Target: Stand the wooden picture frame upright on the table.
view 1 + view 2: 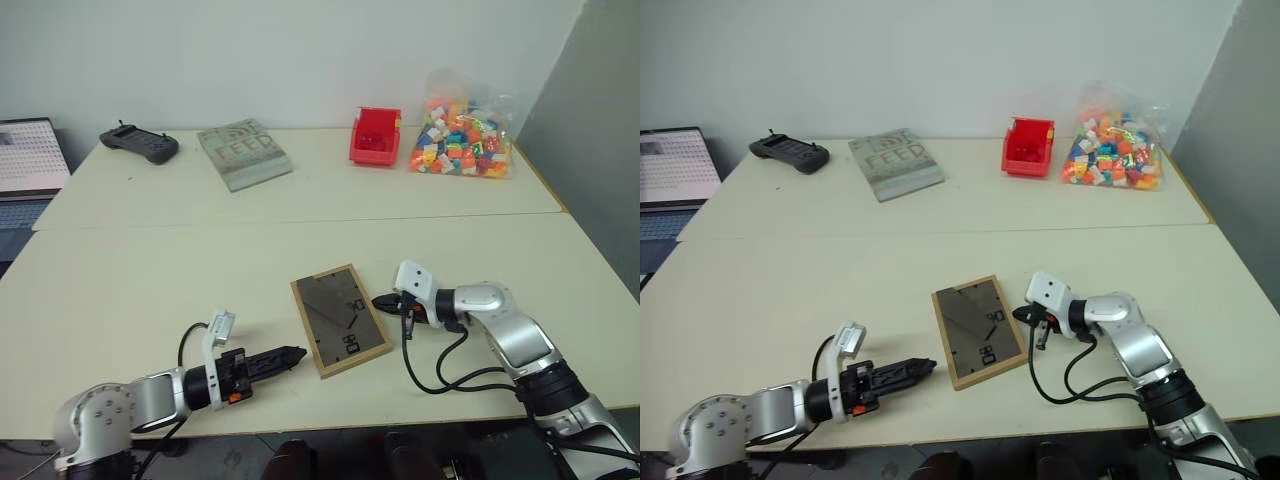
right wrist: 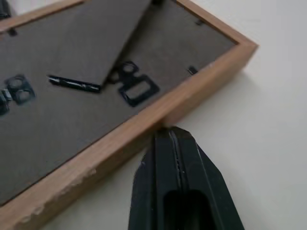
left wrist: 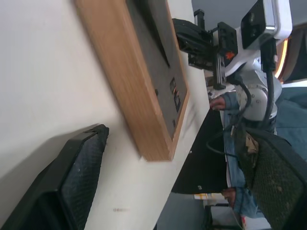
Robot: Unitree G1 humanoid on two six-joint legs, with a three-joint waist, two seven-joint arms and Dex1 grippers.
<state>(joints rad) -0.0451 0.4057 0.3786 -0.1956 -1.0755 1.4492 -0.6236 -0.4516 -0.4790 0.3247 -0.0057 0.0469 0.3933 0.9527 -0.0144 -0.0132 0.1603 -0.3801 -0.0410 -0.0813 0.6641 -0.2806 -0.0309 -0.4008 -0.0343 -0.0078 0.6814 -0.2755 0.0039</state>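
Wooden picture frame [image 1: 341,320] is lying flat on the table [image 1: 150,280], back side up near the front edge, so the picture side is totally hidden; all you get is the dark grey panel with the black prop leg [image 2: 91,43] folded down on it and a couple of small black clips. Further back there's a bag of colourful blocks [image 1: 462,138], a grey book [image 1: 243,153] with lettering that's hard to read from here, a red bin [image 1: 375,136] and a dark controller [image 1: 139,144], all well away from the frame, plus a laptop [image 1: 30,160] cut off at the left edge. Right gripper [image 1: 381,301] has its jaws pressed together, tip touching the frame's right-hand wooden edge. Left gripper [image 1: 296,353] sits low just beside the frame's near left corner, jaws apart with nothing in them, not touching the wood as far as I can see.
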